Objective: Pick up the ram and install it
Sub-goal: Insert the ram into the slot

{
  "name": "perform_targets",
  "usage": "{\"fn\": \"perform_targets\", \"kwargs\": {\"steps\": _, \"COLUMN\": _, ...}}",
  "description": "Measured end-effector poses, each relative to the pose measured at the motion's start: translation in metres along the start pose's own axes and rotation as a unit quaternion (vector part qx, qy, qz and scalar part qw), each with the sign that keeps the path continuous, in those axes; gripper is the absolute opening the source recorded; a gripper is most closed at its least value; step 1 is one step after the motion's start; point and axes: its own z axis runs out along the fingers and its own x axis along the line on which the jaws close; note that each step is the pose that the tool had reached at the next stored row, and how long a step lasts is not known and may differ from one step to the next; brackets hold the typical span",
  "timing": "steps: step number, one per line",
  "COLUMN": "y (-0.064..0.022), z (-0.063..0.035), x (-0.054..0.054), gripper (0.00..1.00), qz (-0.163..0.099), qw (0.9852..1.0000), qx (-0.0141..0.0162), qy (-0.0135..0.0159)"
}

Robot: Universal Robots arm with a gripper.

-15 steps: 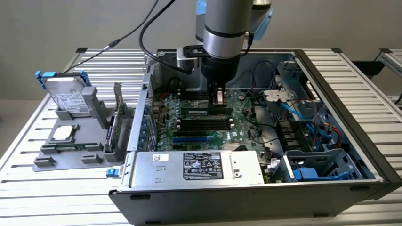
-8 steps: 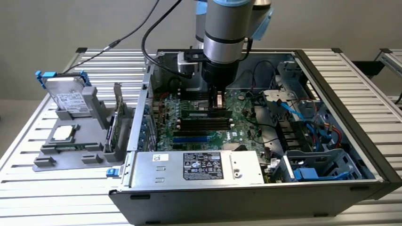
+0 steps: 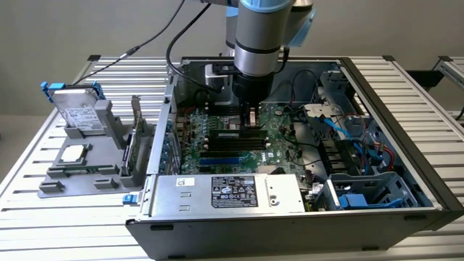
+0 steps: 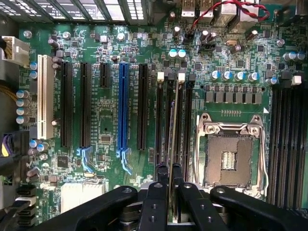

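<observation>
The ram [image 4: 174, 130] shows edge-on in the wrist view as a thin green strip between my black fingers [image 4: 159, 192]. My gripper [image 4: 169, 171] is shut on it. The ram hangs over the black memory slots [image 4: 160, 120] beside the empty silver processor socket [image 4: 233, 154], lined up with the slot that has a white latch [image 4: 181, 76]. Whether it touches the slot I cannot tell. In the exterior view my gripper [image 3: 250, 118] reaches straight down into the open computer case, just above the green motherboard [image 3: 217, 159].
A grey holder [image 3: 54, 187] on the exterior view's left carries a hard drive [image 3: 78, 111], a square processor chip [image 3: 75, 155] and a green expansion card [image 3: 134, 136]. The power supply [image 3: 232, 193] fills the case front. Blue and red cables [image 3: 362, 147] lie on the exterior view's right.
</observation>
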Motion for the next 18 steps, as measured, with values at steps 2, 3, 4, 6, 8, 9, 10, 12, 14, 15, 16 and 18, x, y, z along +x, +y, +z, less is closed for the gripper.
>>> {"fn": "perform_targets", "kwargs": {"steps": 2, "y": 0.0007, "z": 0.0019, "x": -0.0004, "gripper": 0.14, "qz": -0.001, "qw": 1.0, "qx": 0.0, "qy": 0.0031}}
{"fn": "perform_targets", "kwargs": {"steps": 3, "y": 0.0011, "z": 0.0027, "x": -0.0006, "gripper": 0.14, "qz": -0.002, "qw": 1.0, "qx": -0.0001, "qy": 0.005}}
{"fn": "perform_targets", "kwargs": {"steps": 4, "y": 0.0013, "z": 0.0037, "x": -0.0008, "gripper": 0.14, "qz": -0.002, "qw": 1.0, "qx": -0.0001, "qy": 0.0069}}
{"fn": "perform_targets", "kwargs": {"steps": 6, "y": 0.0014, "z": 0.0056, "x": -0.0014, "gripper": 0.14, "qz": -0.003, "qw": 0.9999, "qx": -0.0002, "qy": 0.0111}}
{"fn": "perform_targets", "kwargs": {"steps": 8, "y": 0.0013, "z": 0.0076, "x": -0.0021, "gripper": 0.14, "qz": -0.003, "qw": 0.9999, "qx": -0.0002, "qy": 0.0155}}
{"fn": "perform_targets", "kwargs": {"steps": 9, "y": 0.0012, "z": 0.0079, "x": -0.0023, "gripper": 0.14, "qz": -0.003, "qw": 0.9998, "qx": -0.0003, "qy": 0.017}}
{"fn": "perform_targets", "kwargs": {"steps": 10, "y": 0.0013, "z": 0.0079, "x": -0.0023, "gripper": 0.14, "qz": -0.003, "qw": 0.9998, "qx": -0.0004, "qy": 0.0174}}
{"fn": "perform_targets", "kwargs": {"steps": 12, "y": 0.0013, "z": 0.0079, "x": -0.0024, "gripper": 0.14, "qz": -0.003, "qw": 0.9998, "qx": -0.0003, "qy": 0.0175}}
{"fn": "perform_targets", "kwargs": {"steps": 14, "y": 0.0014, "z": 0.0079, "x": -0.0027, "gripper": 0.14, "qz": -0.003, "qw": 0.9998, "qx": 0.0004, "qy": 0.0174}}
{"fn": "perform_targets", "kwargs": {"steps": 15, "y": 0.0014, "z": 0.008, "x": -0.0028, "gripper": 0.14, "qz": -0.003, "qw": 0.9998, "qx": 0.0015, "qy": 0.0175}}
{"fn": "perform_targets", "kwargs": {"steps": 16, "y": 0.0014, "z": 0.008, "x": -0.0029, "gripper": 0.14, "qz": -0.003, "qw": 0.9998, "qx": 0.0031, "qy": 0.0175}}
{"fn": "perform_targets", "kwargs": {"steps": 18, "y": 0.0019, "z": 0.008, "x": -0.0031, "gripper": 0.14, "qz": -0.003, "qw": 0.9998, "qx": 0.0069, "qy": 0.0176}}
